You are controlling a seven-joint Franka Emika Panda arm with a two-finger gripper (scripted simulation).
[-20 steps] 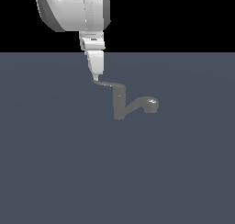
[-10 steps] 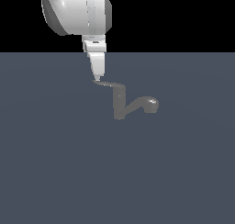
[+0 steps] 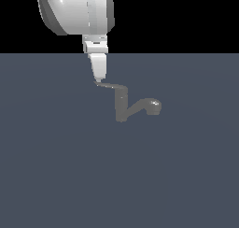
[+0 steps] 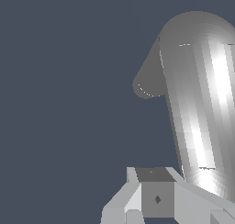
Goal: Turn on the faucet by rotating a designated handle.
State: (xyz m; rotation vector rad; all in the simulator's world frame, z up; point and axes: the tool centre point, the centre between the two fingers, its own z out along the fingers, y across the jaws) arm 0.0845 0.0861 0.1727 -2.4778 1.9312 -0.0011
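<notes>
In the exterior view the small grey faucet [image 3: 121, 108] stands upright, and its curved spout ends in a bulbous head [image 3: 153, 106] toward the exterior view's right. The thin handle [image 3: 112, 86] projects from the post top toward the exterior view's left. My gripper [image 3: 98, 77] hangs from the white arm [image 3: 77, 10] straight above the handle's pointed tip. Its fingers look pressed together and their tips touch or nearly touch that tip. In the wrist view a big rounded grey part of the faucet [image 4: 197, 103] looms close beside my fingers [image 4: 124, 204]; I cannot tell which part.
A flat dark blue-grey floor [image 3: 56, 175] spreads all around the faucet, with a black background above its far edge. Nothing else shows in either view.
The arm and gripper have drifted slightly toward the exterior view's right, settling over the handle's tip. The handle and spout look unmoved.
</notes>
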